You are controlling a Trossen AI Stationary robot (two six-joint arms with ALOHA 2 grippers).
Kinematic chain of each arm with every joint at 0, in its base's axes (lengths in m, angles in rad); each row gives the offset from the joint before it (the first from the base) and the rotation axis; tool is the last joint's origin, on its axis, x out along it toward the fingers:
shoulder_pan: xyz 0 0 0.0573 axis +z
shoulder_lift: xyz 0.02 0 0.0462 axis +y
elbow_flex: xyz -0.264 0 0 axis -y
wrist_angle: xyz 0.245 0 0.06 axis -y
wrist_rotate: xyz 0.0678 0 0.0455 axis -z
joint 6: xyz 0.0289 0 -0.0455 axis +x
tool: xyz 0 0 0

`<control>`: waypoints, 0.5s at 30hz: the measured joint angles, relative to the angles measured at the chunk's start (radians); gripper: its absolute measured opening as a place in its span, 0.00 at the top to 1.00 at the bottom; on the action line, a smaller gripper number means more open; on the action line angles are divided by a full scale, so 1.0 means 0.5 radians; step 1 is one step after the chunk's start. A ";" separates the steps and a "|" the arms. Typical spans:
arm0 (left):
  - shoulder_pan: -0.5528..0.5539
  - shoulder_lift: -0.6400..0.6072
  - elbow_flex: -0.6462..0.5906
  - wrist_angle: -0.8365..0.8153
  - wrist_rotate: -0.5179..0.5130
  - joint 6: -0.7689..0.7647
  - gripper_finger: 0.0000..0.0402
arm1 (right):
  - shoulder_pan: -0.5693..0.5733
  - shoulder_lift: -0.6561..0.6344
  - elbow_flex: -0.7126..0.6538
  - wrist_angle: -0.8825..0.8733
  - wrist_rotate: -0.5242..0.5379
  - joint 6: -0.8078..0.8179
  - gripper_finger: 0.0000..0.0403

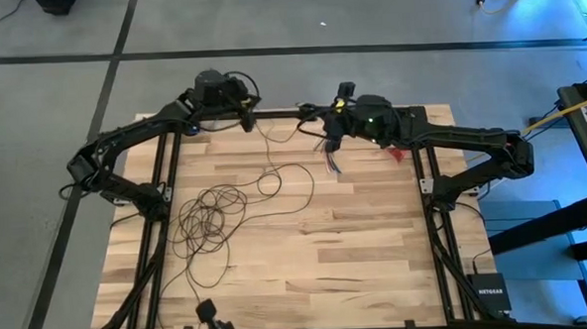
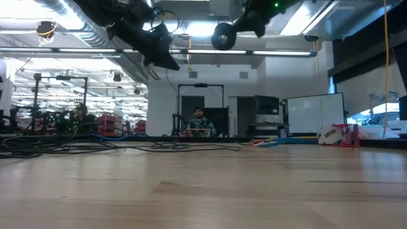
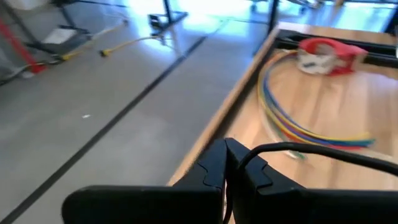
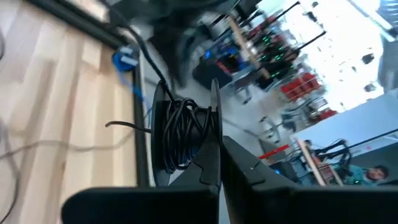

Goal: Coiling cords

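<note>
Left pincer: the left pincer (image 1: pixel 247 115) is hovering high over the far edge of the bench (image 1: pixel 377 250), its 2 fingers pressed together; in its wrist view a dark strand is running right across the fingertips, and I judge it pinched there, though the contact is hard to make out.
Right pincer: the right pincer (image 1: pixel 323 123) is also hanging at the far edge, near the left one, jaws closed; whether anything is caught between them I cannot tell.
Cords: the cords (image 1: pixel 215 219) are lying mostly as a loose tangle of loops on the bench's left half, with 1 strand climbing toward the left pincer and a tail running to the small black puck (image 1: pixel 207 310) at the near edge.
Wound part: the right wrist view is showing several turns already wrapped on a dark spool (image 4: pixel 180 140).
Other items: a short multicoloured wire bundle (image 1: pixel 331 159) is lying just below the right pincer.
Step in hand: probably drawing slack up to feed another turn.
Doing it well: keeping the strand lightly taut, lifting so the loops are paying out 1 at a time, and steering clear of the coloured bundle.
Risk: the tangle may be lifting whole and knotting.
</note>
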 joint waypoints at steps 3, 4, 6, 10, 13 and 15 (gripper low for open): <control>-0.042 0.026 0.000 0.013 -0.003 0.004 1.00 | 0.000 0.000 0.000 0.029 0.002 -0.002 0.99; -0.055 0.026 0.000 0.022 -0.005 0.009 1.00 | 0.000 0.000 0.000 0.023 0.002 -0.002 0.99; -0.074 0.025 0.000 0.051 -0.008 0.017 0.97 | -0.001 0.007 0.000 0.008 0.002 -0.003 0.99; -0.084 0.015 0.002 0.055 -0.005 0.002 0.87 | -0.001 0.019 0.000 -0.002 -0.004 -0.004 0.99; -0.081 0.013 0.051 -0.095 -0.023 0.022 0.77 | -0.013 0.024 0.000 -0.021 -0.006 0.002 0.99; -0.080 0.012 0.124 -0.344 -0.081 0.113 0.71 | -0.030 0.026 0.000 -0.062 -0.006 0.003 0.99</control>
